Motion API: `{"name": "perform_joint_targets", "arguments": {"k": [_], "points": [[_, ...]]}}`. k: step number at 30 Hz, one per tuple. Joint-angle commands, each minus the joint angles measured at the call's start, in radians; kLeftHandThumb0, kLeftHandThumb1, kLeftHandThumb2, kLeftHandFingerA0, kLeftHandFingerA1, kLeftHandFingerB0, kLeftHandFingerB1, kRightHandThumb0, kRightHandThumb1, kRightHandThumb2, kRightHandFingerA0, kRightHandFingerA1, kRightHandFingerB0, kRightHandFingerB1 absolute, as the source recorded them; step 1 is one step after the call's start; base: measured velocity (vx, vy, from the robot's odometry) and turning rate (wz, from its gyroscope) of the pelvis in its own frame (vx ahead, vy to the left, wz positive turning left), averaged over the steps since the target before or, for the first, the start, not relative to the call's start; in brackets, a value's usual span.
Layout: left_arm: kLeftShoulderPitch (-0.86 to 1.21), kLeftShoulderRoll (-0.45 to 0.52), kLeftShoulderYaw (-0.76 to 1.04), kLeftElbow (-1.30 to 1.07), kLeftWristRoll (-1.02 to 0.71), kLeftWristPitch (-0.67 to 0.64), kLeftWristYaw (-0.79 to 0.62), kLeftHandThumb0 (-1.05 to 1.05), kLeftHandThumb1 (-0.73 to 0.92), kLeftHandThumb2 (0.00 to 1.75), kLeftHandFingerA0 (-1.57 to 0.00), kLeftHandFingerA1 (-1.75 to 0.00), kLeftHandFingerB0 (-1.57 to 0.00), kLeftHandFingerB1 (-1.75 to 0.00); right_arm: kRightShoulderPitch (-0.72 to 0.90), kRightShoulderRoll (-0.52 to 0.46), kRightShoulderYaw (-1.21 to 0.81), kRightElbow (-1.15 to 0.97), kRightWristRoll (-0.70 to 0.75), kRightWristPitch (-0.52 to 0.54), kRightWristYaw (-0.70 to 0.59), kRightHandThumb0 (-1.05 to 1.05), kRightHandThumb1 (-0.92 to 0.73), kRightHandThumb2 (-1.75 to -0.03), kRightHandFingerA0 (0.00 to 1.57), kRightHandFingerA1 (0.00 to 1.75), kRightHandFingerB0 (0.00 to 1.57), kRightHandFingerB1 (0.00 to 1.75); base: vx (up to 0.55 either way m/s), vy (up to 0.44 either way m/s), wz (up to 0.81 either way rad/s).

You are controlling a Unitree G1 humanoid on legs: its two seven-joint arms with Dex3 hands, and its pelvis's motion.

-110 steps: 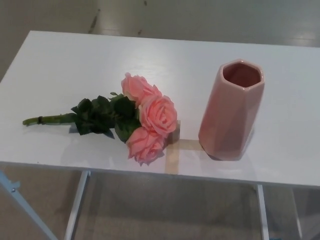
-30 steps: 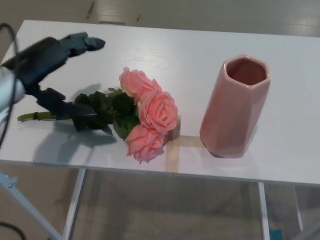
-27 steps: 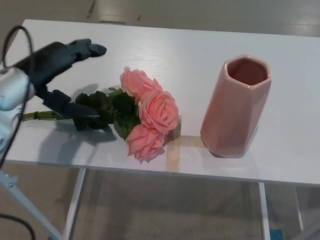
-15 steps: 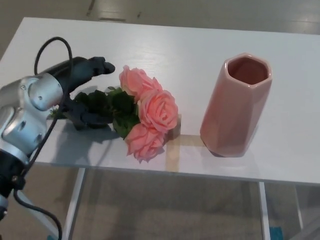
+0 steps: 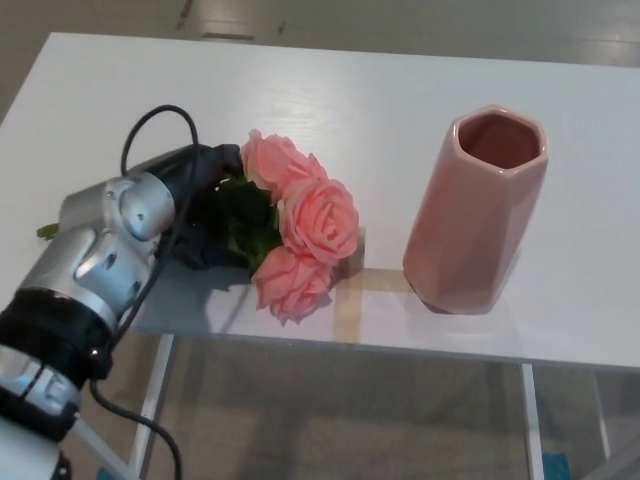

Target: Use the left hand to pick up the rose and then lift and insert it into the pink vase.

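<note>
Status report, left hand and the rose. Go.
Left hand raised over the rose's leaves, grasp not confirmed. Rose flat on table. Pink vase upright, mouth clear. Right hand not in view.

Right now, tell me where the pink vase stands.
Head view: the glossy faceted pink vase stands upright on the white table's right side, right of the pink roses.

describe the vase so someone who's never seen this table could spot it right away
On the white table, look to the right side, near the front edge. The pink vase stands there upright, apart from the roses. It is the only tall, glossy, faceted thing, with an open angular mouth.
</note>
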Motion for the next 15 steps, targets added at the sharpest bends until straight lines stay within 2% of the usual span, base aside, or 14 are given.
{"name": "perform_joint_targets", "arguments": {"k": [1,2,5,6,7,8,9,10,11,12,14,15], "points": [[-0.007,-0.041,-0.016,0.057,0.049,-0.044,0.056,-0.5,0.44,0.56,-0.1,-0.23,-0.12,-0.25,0.009,-0.002,-0.016,0.003,0.009,0.003,-0.005,-0.32,-0.67,-0.59,0.69,0.5,0.58,0.44,0.0,0.0,0.0],[-0.001,-0.045,-0.021,0.071,0.058,-0.053,0.07,-0.46,0.29,0.68,0.0,-0.35,-0.06,-0.39,0.008,0.002,-0.019,0.003,0.011,0.003,-0.004,-0.32,-0.67,-0.6,0.69,0.5,0.58,0.44,0.0,0.0,0.0],[-0.006,-0.048,-0.017,0.085,0.063,-0.063,0.076,-0.46,0.29,0.68,0.0,-0.35,-0.06,-0.39,0.005,0.003,-0.022,0.003,0.009,0.004,-0.003,-0.32,-0.67,-0.6,0.69,0.5,0.58,0.44,0.0,0.0,0.0],[0.004,-0.056,-0.016,0.102,0.063,-0.081,0.1,-0.3,0.56,0.63,-0.23,-0.34,-0.21,-0.32,0.006,0.002,-0.022,0.002,0.008,0.0,-0.002,-0.32,-0.67,-0.6,0.69,0.5,0.58,0.44,0.0,0.0,0.0],[0.018,-0.068,-0.015,0.128,0.065,-0.108,0.136,-0.3,0.56,0.63,-0.23,-0.34,-0.21,-0.32,0.006,0.001,-0.022,0.0,0.007,-0.005,0.0,-0.32,-0.67,-0.6,0.69,0.5,0.58,0.44,0.0,0.0,0.0],[0.02,-0.075,-0.002,0.144,0.051,-0.125,0.147,-0.22,0.63,0.59,-0.41,-0.35,-0.3,-0.31,0.004,0.002,-0.022,0.0,0.006,-0.007,0.0,-0.32,-0.66,-0.59,0.69,0.5,0.58,0.44,0.0,0.0,0.0],[0.024,-0.083,0.016,0.153,0.032,-0.134,0.147,-0.2,0.69,0.61,-0.54,-0.46,-0.4,-0.33,0.004,0.003,-0.021,0.0,0.005,-0.007,-0.002,-0.32,-0.67,-0.59,0.69,0.5,0.58,0.44,0.0,0.0,0.0],[0.03,-0.091,0.032,0.162,0.018,-0.143,0.154,-0.19,0.73,0.61,-0.62,-0.59,-0.53,-0.37,0.004,0.002,-0.02,-0.001,0.004,-0.008,-0.001,-0.33,-0.65,-0.6,0.69,0.5,0.57,0.44,0.0,0.0,0.0],[0.037,-0.101,0.045,0.166,0.01,-0.146,0.163,-0.19,0.79,0.64,-0.79,-0.53,-0.71,-0.45,0.004,0.002,-0.02,-0.001,0.004,-0.01,0.001,-0.32,-0.67,-0.59,0.7,0.5,0.59,0.44,0.0,0.0,0.0],[0.044,-0.11,0.056,0.168,0.006,-0.145,0.173,-0.19,0.79,0.64,-0.79,-0.53,-0.71,-0.45,0.004,0.002,-0.021,-0.002,0.005,-0.011,0.004,-0.32,-0.67,-0.59,0.7,0.5,0.59,0.44,0.0,0.0,0.0],[0.046,-0.125,0.065,0.165,0.012,-0.122,0.174,-0.22,0.83,0.64,-0.9,-0.81,-0.75,-0.48,0.003,0.001,-0.02,-0.003,0.005,-0.012,0.006,-0.32,-0.66,-0.59,0.7,0.5,0.59,0.44,0.0,0.0,0.0],[0.047,-0.128,0.068,0.168,0.015,-0.121,0.176,-0.22,0.83,0.64,-0.9,-0.81,-0.75,-0.48,0.003,0.001,-0.021,-0.003,0.005,-0.012,0.006,-0.32,-0.66,-0.59,0.7,0.5,0.59,0.44,0.0,0.0,0.0]]}}
